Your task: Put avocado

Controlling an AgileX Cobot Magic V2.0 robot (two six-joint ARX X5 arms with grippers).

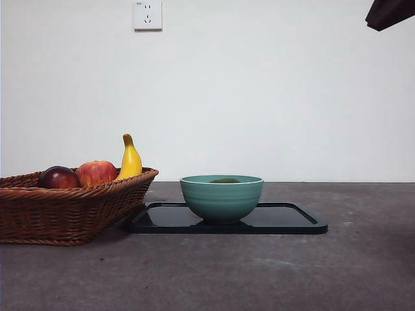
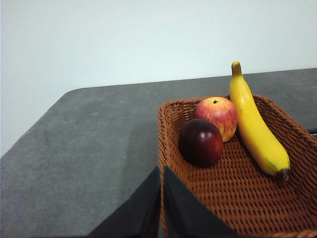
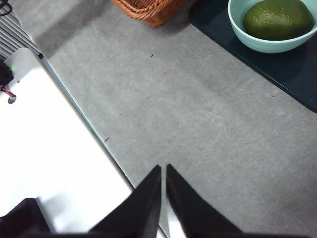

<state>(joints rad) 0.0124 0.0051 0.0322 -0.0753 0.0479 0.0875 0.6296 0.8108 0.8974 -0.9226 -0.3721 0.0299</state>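
The dark olive-green avocado (image 3: pixel 277 19) lies inside a teal bowl (image 3: pixel 247 39). In the front view only its top (image 1: pixel 225 181) peeks over the rim of the bowl (image 1: pixel 222 197), which stands on a black tray (image 1: pixel 288 220). My right gripper (image 3: pixel 163 171) is shut and empty, high above the bare table near its front edge, well away from the bowl. My left gripper (image 2: pixel 162 173) is shut and empty, hovering by the near corner of the wicker basket (image 2: pixel 237 193).
The wicker basket (image 1: pixel 65 207) at the left holds a dark red-purple fruit (image 1: pixel 58 177), a red-yellow apple (image 1: pixel 96 172) and a banana (image 1: pixel 130 159). A black arm tip (image 1: pixel 389 13) shows at the top right corner. A white base (image 3: pixel 54 163) borders the table's front edge.
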